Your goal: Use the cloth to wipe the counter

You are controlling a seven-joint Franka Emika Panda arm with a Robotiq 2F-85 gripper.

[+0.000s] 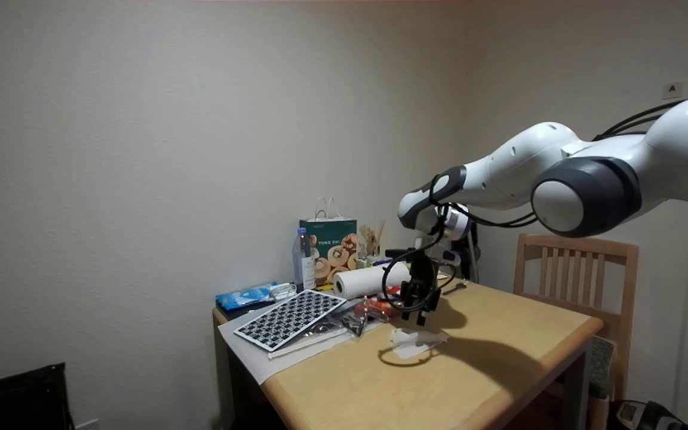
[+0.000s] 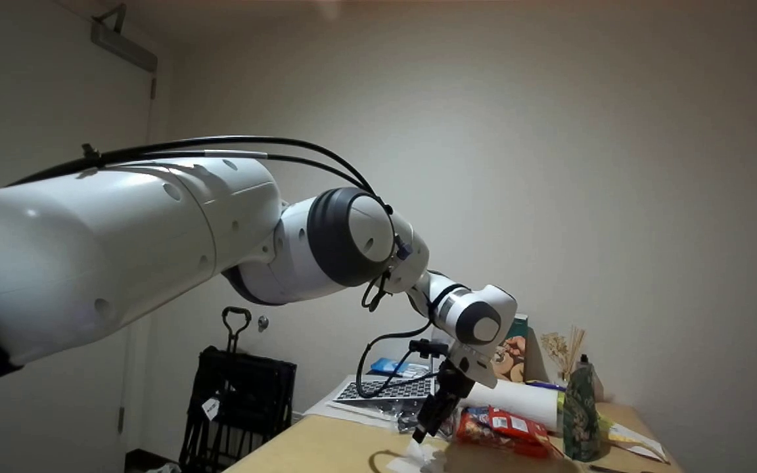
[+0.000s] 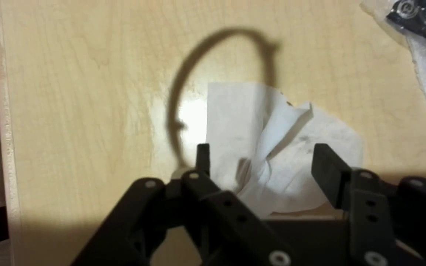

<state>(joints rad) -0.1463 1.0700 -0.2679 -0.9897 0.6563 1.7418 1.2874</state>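
Cloth [image 3: 283, 166], white and rumpled, lies on the tabletop [image 3: 87, 111] just below the end effector [image 3: 264, 162], its raised fold [image 3: 277, 127] lined up between parted, empty fingers [image 3: 331, 177].

Checkered board [image 1: 290, 319] near a paper roll [image 1: 371, 281] — blue-capped bottle [image 1: 304, 260] beside a green bag [image 1: 337, 245].

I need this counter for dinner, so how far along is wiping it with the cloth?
Done: the cloth lies creased on the counter; its grey marks may hint at some wiping, though that is uncertain.
In hand: nothing; the pincer stands open above the cloth.
Left: if wiping is due, probably gripping the cloth and sweeping it across the counter.
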